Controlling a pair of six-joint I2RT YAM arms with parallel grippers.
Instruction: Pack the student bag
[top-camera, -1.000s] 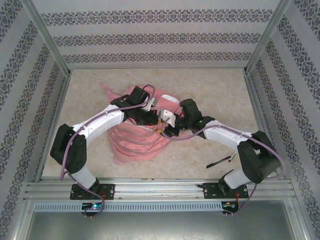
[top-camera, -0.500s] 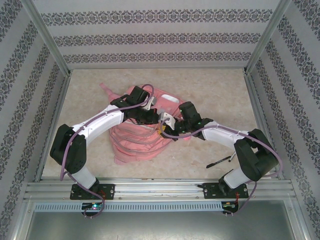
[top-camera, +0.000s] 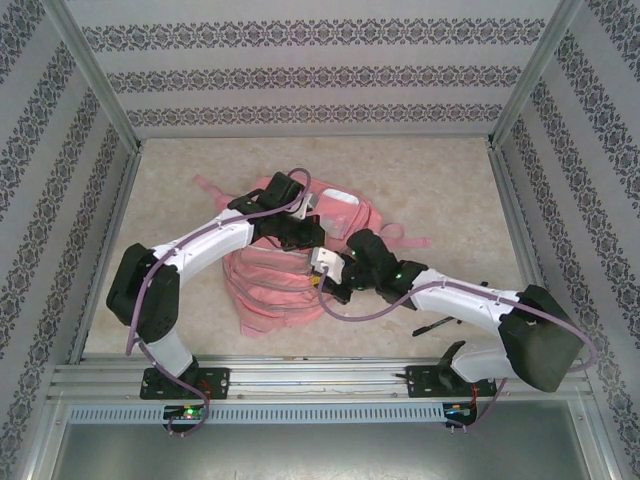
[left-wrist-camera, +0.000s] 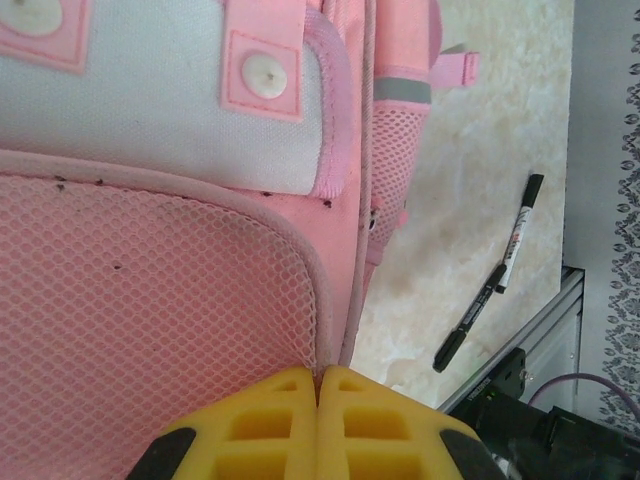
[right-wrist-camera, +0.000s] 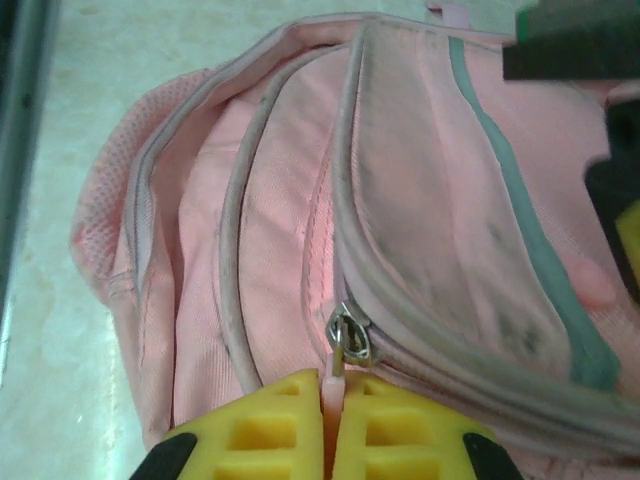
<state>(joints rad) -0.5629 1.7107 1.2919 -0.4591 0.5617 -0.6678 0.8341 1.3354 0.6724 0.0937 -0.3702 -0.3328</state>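
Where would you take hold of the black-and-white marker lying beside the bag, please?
Mid-barrel, on the white section, from straight above, jaws across its width: the marker lies flat on the table, and one end lies against the black pen, so avoid that end.

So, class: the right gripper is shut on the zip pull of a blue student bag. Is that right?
No: the student bag is pink, not blue, as the right wrist view shows. The right gripper is shut on its zip pull.
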